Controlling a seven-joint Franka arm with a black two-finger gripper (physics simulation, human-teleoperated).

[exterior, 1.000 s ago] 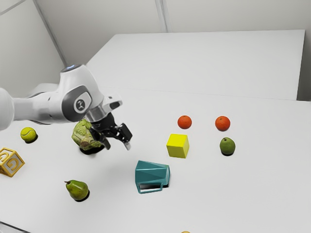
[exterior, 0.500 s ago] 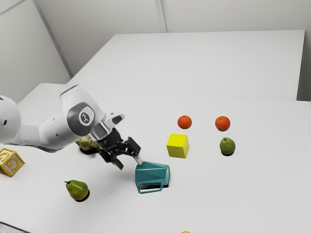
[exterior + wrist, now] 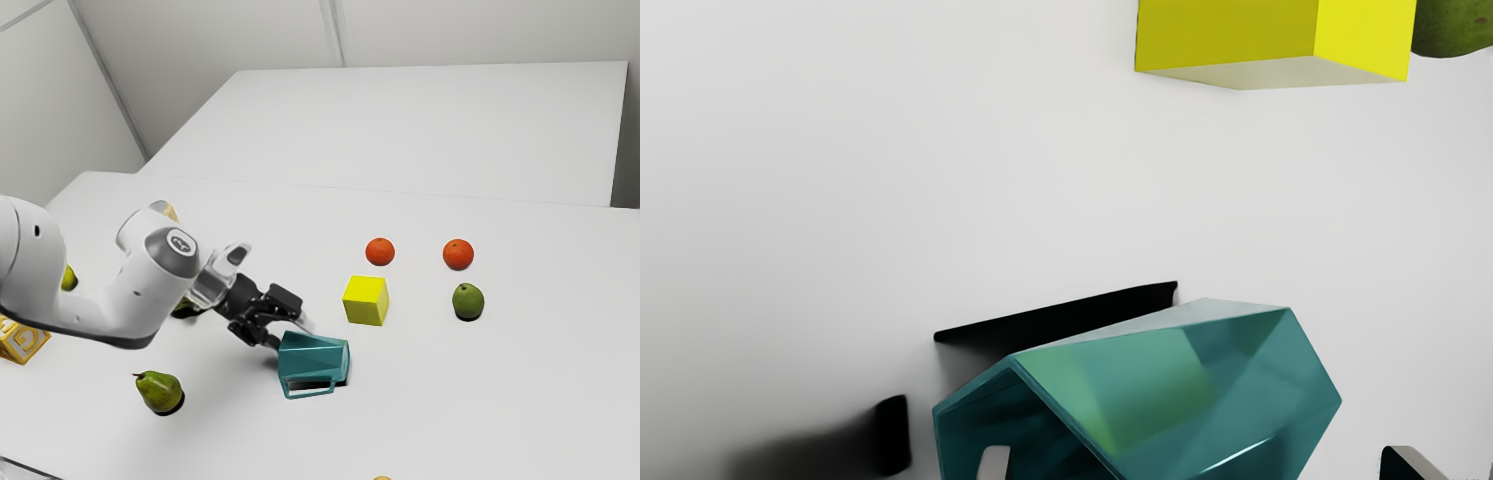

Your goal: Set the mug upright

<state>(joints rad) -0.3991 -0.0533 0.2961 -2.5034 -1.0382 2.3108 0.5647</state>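
Well in from the tabletop's [image 3: 450, 410] far edge and its corner at the exterior view's lower left, your mug [image 3: 317, 360] is on its side. Mouth faces the exterior view's left, toward your gripper [image 3: 292, 335]; base points the other way, handle [image 3: 311, 393] toward the camera. Long axis runs roughly left to right there.

Your jaws are wide, nothing gripped. In the wrist view one fingertip overlaps the mouth, the other sits past the base end, so their spread looks closer to along the mug than across it. You can't confirm contact or depth from these views.

I'd judge you're at the approach. Next move hinges on mouth-versus-jaws: get a hold on the wall or body, then turn it mouth up, base down. Faceted side could slip or roll if you catch only a rim edge.

Surface looks flat and smooth. Watch the yellow cube [image 3: 366, 301], near the mug on its far side. Pear [image 3: 160, 391] is well apart, toward the exterior view's left.
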